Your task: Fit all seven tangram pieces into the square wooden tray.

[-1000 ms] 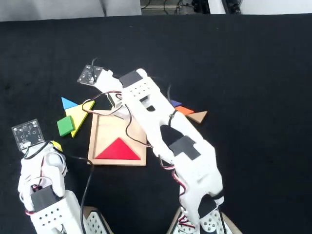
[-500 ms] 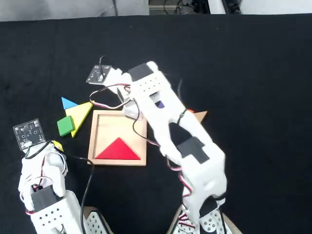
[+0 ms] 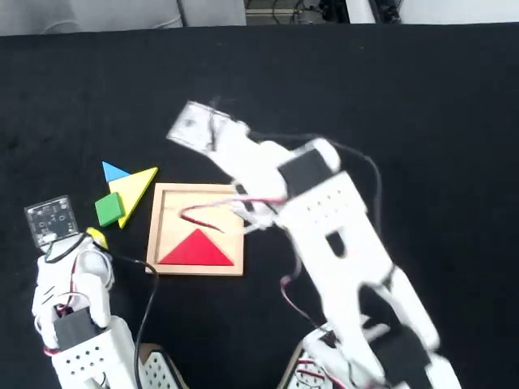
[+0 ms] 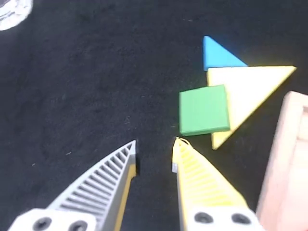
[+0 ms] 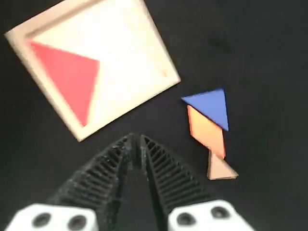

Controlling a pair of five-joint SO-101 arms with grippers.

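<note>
A flat red triangle (image 3: 195,250) sits along the square wooden tray's (image 3: 152,231) near edge, the right gripper (image 5: 136,138) hangs pinched together and empty, and the left gripper (image 4: 155,142) is spread near the green square block (image 4: 204,109), likely its next pick.

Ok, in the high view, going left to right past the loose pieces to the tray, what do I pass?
Green square block → large yellow triangle → square wooden tray, with the red triangle inside it.
</note>
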